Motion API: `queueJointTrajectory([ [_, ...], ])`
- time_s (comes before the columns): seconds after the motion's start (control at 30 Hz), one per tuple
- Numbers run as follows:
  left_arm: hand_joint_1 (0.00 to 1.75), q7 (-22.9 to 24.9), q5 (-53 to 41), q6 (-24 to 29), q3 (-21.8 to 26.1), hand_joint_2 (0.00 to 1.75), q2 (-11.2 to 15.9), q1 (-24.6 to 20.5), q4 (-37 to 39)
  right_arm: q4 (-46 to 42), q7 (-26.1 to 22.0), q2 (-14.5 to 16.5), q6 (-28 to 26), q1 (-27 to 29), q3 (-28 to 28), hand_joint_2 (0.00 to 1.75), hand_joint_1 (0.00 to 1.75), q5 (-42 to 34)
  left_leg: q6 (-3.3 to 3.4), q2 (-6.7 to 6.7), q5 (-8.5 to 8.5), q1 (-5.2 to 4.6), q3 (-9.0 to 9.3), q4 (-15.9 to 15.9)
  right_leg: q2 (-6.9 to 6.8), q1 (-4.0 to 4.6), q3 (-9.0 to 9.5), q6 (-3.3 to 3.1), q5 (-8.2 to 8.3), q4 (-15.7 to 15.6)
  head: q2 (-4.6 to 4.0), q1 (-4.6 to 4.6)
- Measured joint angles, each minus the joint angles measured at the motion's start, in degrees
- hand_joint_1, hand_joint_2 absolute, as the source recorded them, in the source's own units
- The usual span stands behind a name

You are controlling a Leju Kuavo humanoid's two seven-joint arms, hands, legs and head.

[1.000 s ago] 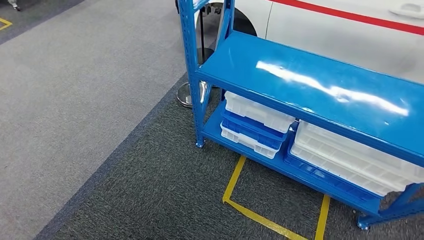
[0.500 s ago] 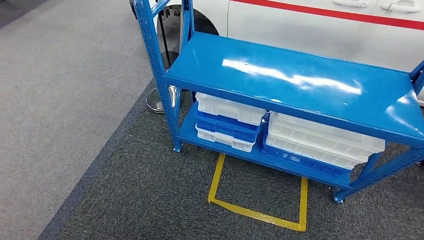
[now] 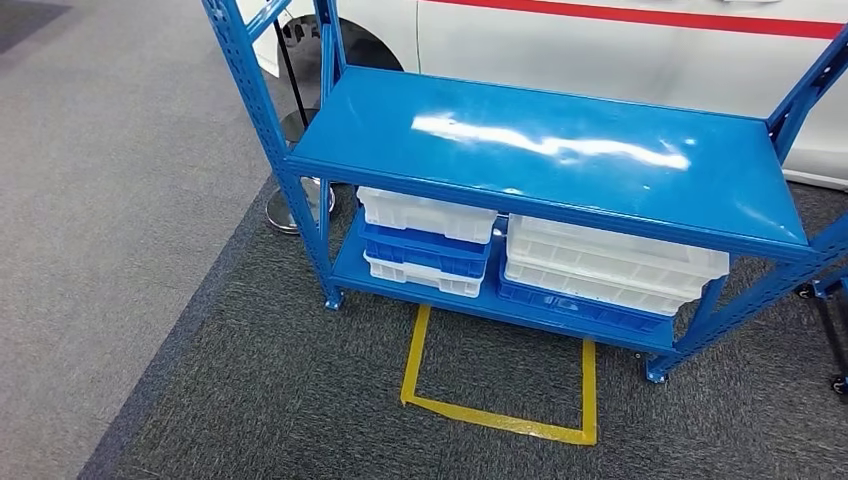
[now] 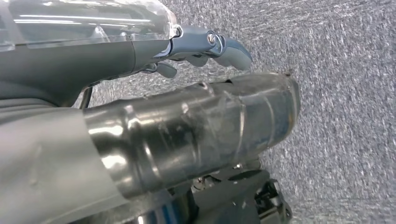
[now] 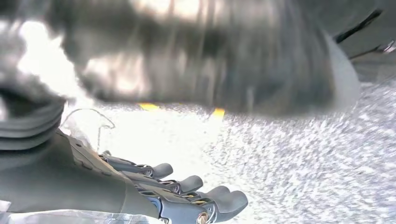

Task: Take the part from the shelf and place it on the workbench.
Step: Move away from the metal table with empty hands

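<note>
Both arms hang toward the carpet. The left hand point(image 4: 205, 46) and right hand point(image 5: 187, 196) hold nothing, fingers loosely apart, since the blue shelf point(image 3: 540, 150) stands ahead, its top bare.

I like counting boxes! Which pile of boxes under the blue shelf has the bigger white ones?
The pile nearer the shelf's right end: its white trays are wider than those in the left pile.

The left hand point(image 4: 205, 46) had dark grey fingers, a silver screw and a clear cover; the right hand point(image 5: 177, 191) matched, with a ribbed grey cuff.
</note>
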Motion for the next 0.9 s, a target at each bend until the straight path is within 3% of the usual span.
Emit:
queueJointTrajectory([
  [0.07,0.00,0.00,-0.05,0.00,0.00,0.00,-0.02,0.00,0.00,0.00,0.17,0.05,-0.34,0.00,0.01,1.75,0.00,0.24,-0.25,-0.45,-3.03,0.09,-2.18,4.98,-0.01,-0.05,0.06,-0.73,0.08,-0.19,0.00,-0.03],
  [0.13,0.00,0.01,-0.07,0.00,0.00,0.00,-0.02,0.07,-0.01,0.00,0.32,0.08,-0.68,0.00,0.03,1.75,0.00,0.41,-0.27,-0.78,-6.50,0.04,-5.93,12.78,0.05,0.25,0.03,-1.12,-0.03,-0.16,0.00,-0.04],
  [0.17,0.00,0.02,-0.07,-0.01,0.00,0.00,-0.02,0.13,-0.01,0.00,0.39,0.09,-0.88,0.02,0.04,1.75,0.00,0.46,-0.22,-0.86,-7.05,0.01,-7.24,15.30,0.13,0.41,0.08,-1.24,-0.09,-0.13,0.00,-0.04],
  [0.2,0.00,0.04,-0.07,-0.02,0.00,0.00,-0.02,0.19,-0.01,0.00,0.45,0.10,-1.09,0.03,0.04,1.75,0.00,0.46,-0.24,-0.89,-6.42,0.01,-7.58,15.70,0.22,0.52,0.19,-1.35,-0.17,-0.09,0.00,-0.04],
  [0.23,0.00,0.05,-0.08,-0.03,0.00,0.00,-0.02,0.22,-0.01,0.00,0.48,0.10,-1.23,0.04,0.04,1.75,0.00,0.50,-0.34,-0.89,-4.66,0.04,-6.73,13.64,0.32,0.58,0.37,-1.45,-0.27,-0.02,0.00,-0.04],
  [0.3,0.00,0.07,-0.17,-0.06,0.00,0.00,-0.05,0.21,-0.01,0.00,0.59,0.10,-1.27,-0.01,0.04,1.75,0.00,0.57,-0.95,-0.94,-0.65,0.21,-3.14,5.69,0.52,0.71,0.63,-1.47,-0.63,0.34,0.00,-0.05],
  [0.37,0.00,0.09,-0.33,-0.11,0.00,0.00,-0.14,0.13,-0.02,0.00,0.90,0.09,-1.31,-0.09,0.05,1.75,0.00,0.62,-0.76,-1.12,0.94,0.24,-0.86,0.65,0.74,1.01,0.54,-1.19,-1.02,0.86,0.00,-0.01],
  [0.43,0.00,0.13,-0.47,-0.15,0.00,0.87,-0.19,0.13,-0.02,0.00,1.30,0.08,-1.44,-0.13,0.06,1.75,0.00,0.62,-0.11,-1.25,0.85,0.06,-0.63,0.05,0.83,1.18,0.41,-0.94,-1.12,1.02,0.00,0.02],
  [0.5,0.00,0.15,-0.54,-0.15,0.00,1.75,-0.17,0.17,-0.02,0.00,1.55,0.08,-1.51,-0.12,0.05,1.75,0.00,0.63,0.02,-1.25,0.78,-0.14,-0.63,0.05,0.83,1.12,0.44,-0.79,-1.06,0.91,0.00,-0.01],
  [0.9,0.00,-0.09,-2.54,-1.03,0.08,1.75,-0.19,0.12,-0.02,-0.03,1.76,0.06,-1.50,-0.20,0.08,1.75,0.00,0.75,0.32,-1.25,0.65,-0.30,-0.60,0.08,0.83,0.85,0.60,-0.54,-0.99,0.60,0.00,-0.02],
])
